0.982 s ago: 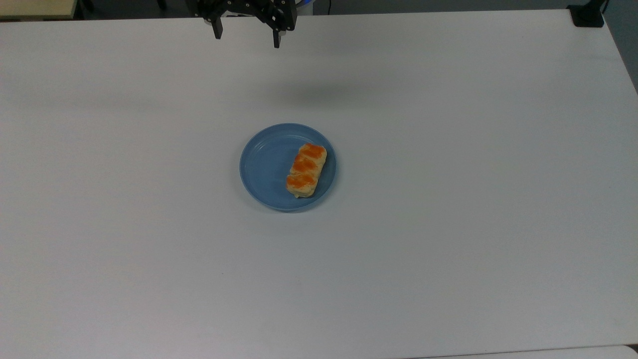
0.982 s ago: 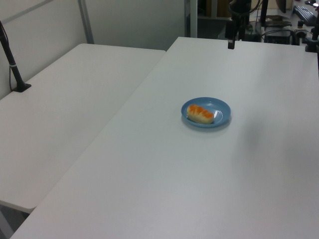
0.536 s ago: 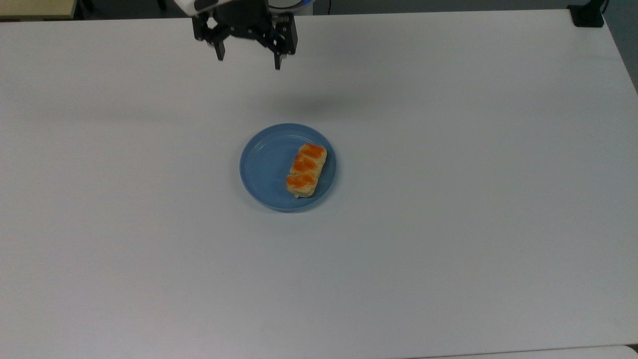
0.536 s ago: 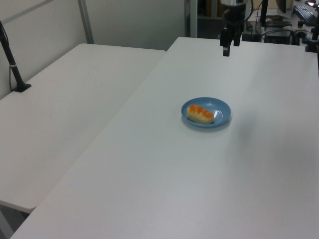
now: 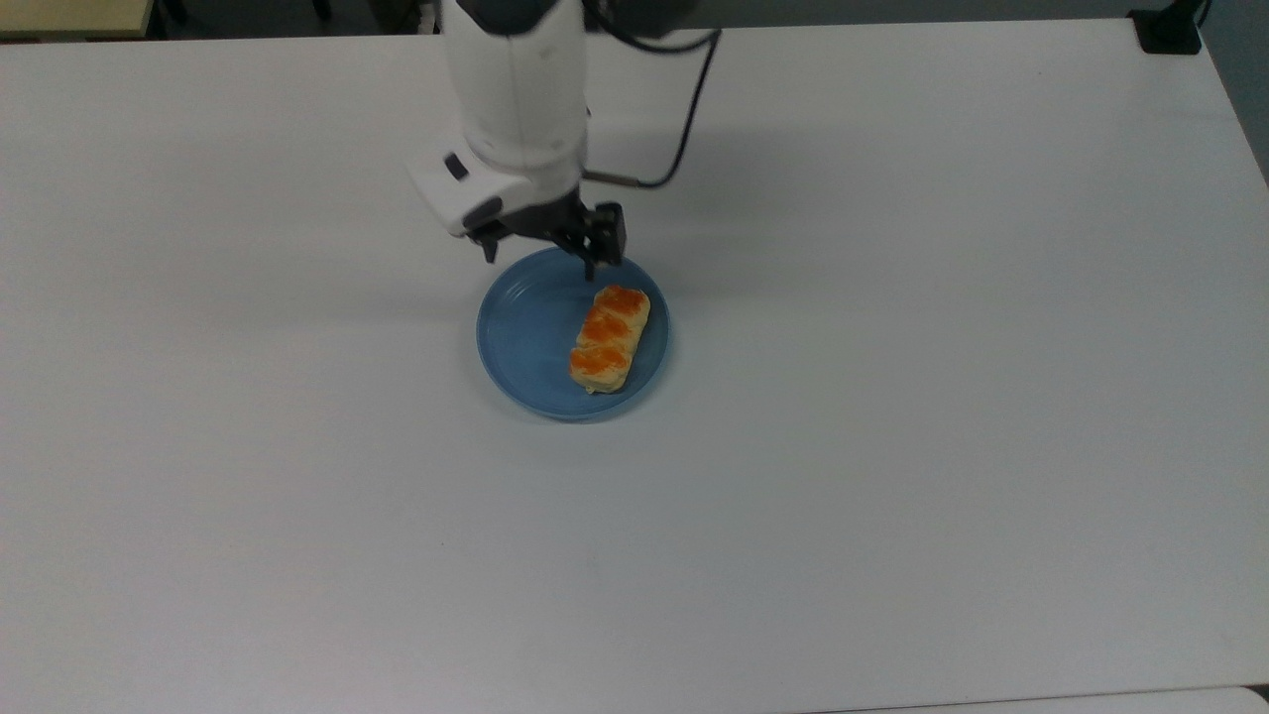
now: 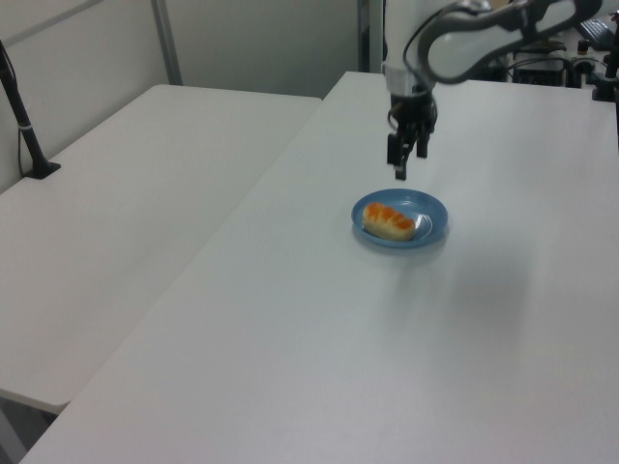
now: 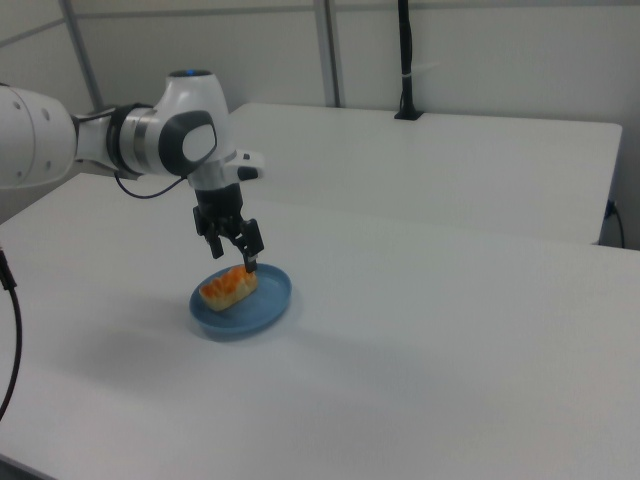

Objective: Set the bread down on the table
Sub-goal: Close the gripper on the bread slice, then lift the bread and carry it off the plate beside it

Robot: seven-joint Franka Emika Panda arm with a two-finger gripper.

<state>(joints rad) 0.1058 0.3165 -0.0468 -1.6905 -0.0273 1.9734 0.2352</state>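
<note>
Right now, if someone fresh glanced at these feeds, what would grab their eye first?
The bread, pale yellow with orange-browned bumps, lying on the round blue plate in the middle of the white table. Next, the white arm whose open gripper hangs above the plate's far rim in the top view, apart from the bread.

Three-bumped bread (image 5: 609, 338) lying on blue plate (image 5: 525, 342), white table (image 5: 892, 397)

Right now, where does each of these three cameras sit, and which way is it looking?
Top view: high above, looking down on the blue plate; the white arm enters from the top edge.
Left view: raised at one table end, looking along it at the arm.
Right view: beside the table, arm entering from the right view's left.
All share the bread and the open hand.
</note>
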